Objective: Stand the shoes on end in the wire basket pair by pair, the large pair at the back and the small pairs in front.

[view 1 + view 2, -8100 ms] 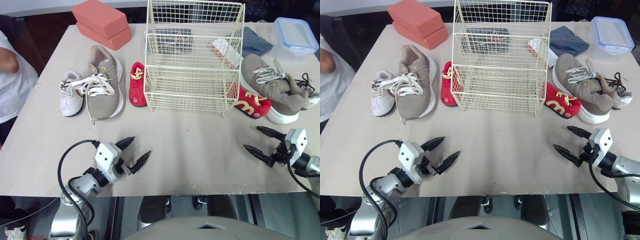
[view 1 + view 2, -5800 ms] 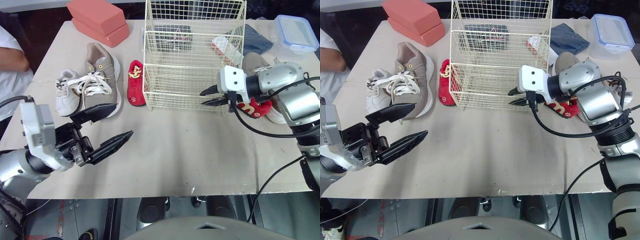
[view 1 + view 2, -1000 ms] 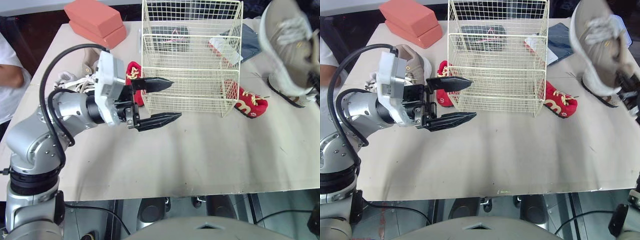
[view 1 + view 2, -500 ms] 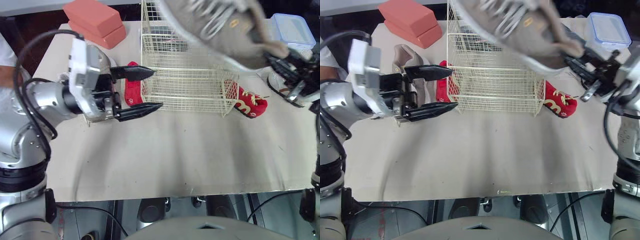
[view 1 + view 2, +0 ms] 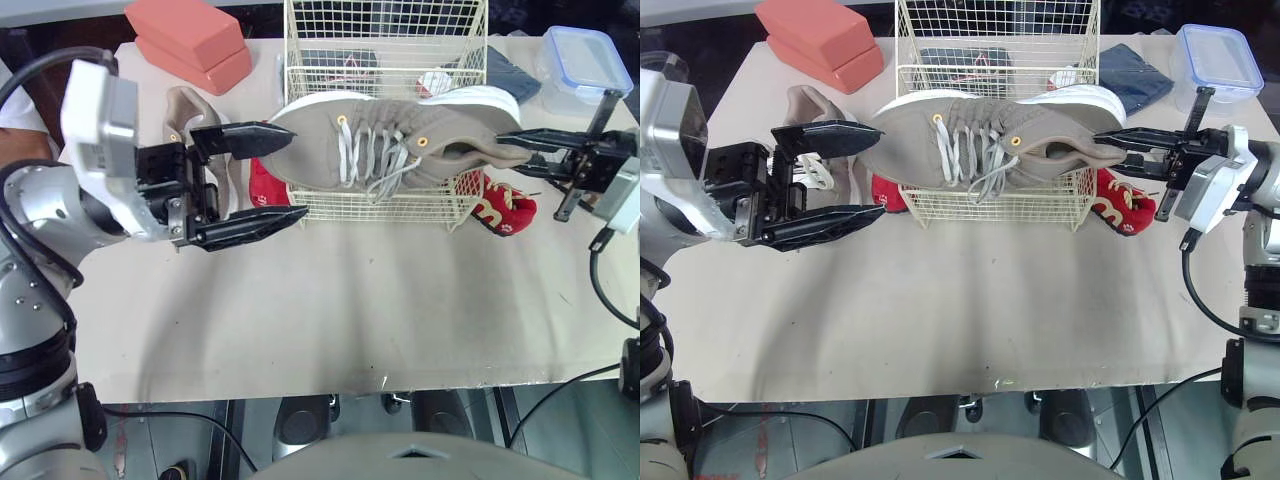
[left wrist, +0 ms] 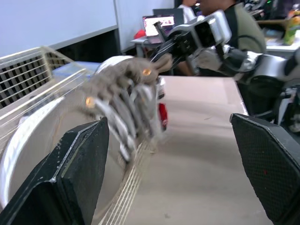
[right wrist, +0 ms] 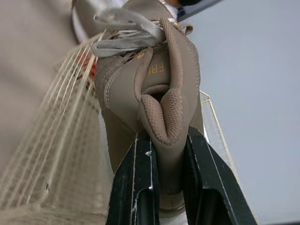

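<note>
Taupe sneakers: 2, the held sneaker (image 5: 400, 145) and the table sneaker (image 5: 183, 108).
Small red shoes: 2, the left red shoe (image 5: 262, 185) and the right red shoe (image 5: 505, 210).
Other counts: 1 wire basket (image 5: 380, 30), 2 red-orange blocks (image 5: 185, 40), 1 lidded plastic container (image 5: 582, 55).
Held sneaker, place: in the air across the front of the wire basket, level with the low front rim. Can't tell whether any part is inside the rim. Not stood on end.
Held sneaker, axis: long axis level, running along the basket's front. Toe points to the robot's left, heel to its right. White sole faces the basket's back, laces face the robot and hang loose.
Right gripper (image 5: 505, 150): off the basket's right front corner, jaws narrow, pinching the sneaker's heel collar.
Left gripper (image 5: 288, 170): off the basket's left front corner, jaws wide and holding nothing. Its upper finger is at the sneaker's toe; contact can't be told.
Table sneaker: left of the basket, partly hidden behind the left gripper.
Red shoes: on the table (image 5: 400, 300), one against each front corner of the basket.
In the way: the held sneaker spans the whole basket front.
Around: blocks stacked beyond the basket's left side; container and folded blue cloth (image 5: 498, 72) beyond its right side.
</note>
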Tool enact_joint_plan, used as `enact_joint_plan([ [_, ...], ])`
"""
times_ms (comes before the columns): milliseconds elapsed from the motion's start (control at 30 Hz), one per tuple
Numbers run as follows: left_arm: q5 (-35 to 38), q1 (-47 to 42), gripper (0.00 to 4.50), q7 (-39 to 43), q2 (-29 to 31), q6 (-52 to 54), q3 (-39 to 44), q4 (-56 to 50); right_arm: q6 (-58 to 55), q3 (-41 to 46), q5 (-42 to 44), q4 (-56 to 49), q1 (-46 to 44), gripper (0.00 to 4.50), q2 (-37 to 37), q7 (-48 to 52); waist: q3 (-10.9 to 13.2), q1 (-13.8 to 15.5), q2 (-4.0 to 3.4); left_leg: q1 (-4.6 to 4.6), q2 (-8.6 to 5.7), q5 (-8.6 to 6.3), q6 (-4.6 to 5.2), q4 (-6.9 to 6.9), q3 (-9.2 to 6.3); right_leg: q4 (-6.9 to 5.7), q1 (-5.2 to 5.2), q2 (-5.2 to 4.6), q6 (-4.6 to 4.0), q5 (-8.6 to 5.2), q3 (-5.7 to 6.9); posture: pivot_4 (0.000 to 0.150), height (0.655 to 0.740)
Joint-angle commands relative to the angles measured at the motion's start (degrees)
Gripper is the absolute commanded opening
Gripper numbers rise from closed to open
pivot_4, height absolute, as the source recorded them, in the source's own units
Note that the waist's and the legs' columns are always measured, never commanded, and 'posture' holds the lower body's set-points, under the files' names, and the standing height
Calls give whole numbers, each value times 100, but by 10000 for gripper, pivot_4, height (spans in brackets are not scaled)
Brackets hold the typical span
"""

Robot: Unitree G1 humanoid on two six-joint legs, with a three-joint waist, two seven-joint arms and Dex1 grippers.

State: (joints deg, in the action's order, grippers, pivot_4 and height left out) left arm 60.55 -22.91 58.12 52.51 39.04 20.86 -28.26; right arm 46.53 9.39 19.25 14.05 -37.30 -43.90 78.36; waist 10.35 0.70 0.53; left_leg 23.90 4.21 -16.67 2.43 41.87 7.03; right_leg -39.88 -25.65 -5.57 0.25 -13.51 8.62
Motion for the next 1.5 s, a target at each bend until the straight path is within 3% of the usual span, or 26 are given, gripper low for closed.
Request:
enact_joint_plan([
  [33, 28, -145, 45000, 31, 127, -102, 198, 60, 983, 28, 9, -376, 75, 559, -198, -194, 0, 6, 1, 0, 0, 0, 0, 1, 0, 0, 1, -1, -1, 0, 1, 1500, 6860],
  [467, -708, -755, 45000, 765, 140, -559, -335, 830, 2157, -591, 142, -1007, 43, 559, -650, -929, 1, -74, 0, -4, 3, 0, -2, 7, 10, -6, -2, 4, 0, 0, -6, 1500, 6860],
  [867, -673, -953, 45000, 1029, 32, -619, -391, 1025, 2452, -797, 258, -889, 73, 559, -1037, -1488, 2, -95, 2, -2, 3, 0, -2, 14, 7, -8, -1, 0, -3, 2, -5, 1500, 6860],
  [1200, -1038, -877, 45000, 1111, 114, -228, -1238, 774, 2571, -1515, -577, -1470, -69, 559, -714, -1887, 2, -116, 2, -2, 4, 0, -2, 16, 7, -12, -1, 1, 1, 0, -6, 1500, 6860],
  [1500, -1174, -1480, 45000, 958, -183, 320, -2101, 691, 2582, -1779, -1209, -1650, -315, 559, -378, -2341, 3, -40, 4, 2, 2, 0, -1, 25, 5, -14, -1, 2, 1, 0, -5, 1500, 6860],
])
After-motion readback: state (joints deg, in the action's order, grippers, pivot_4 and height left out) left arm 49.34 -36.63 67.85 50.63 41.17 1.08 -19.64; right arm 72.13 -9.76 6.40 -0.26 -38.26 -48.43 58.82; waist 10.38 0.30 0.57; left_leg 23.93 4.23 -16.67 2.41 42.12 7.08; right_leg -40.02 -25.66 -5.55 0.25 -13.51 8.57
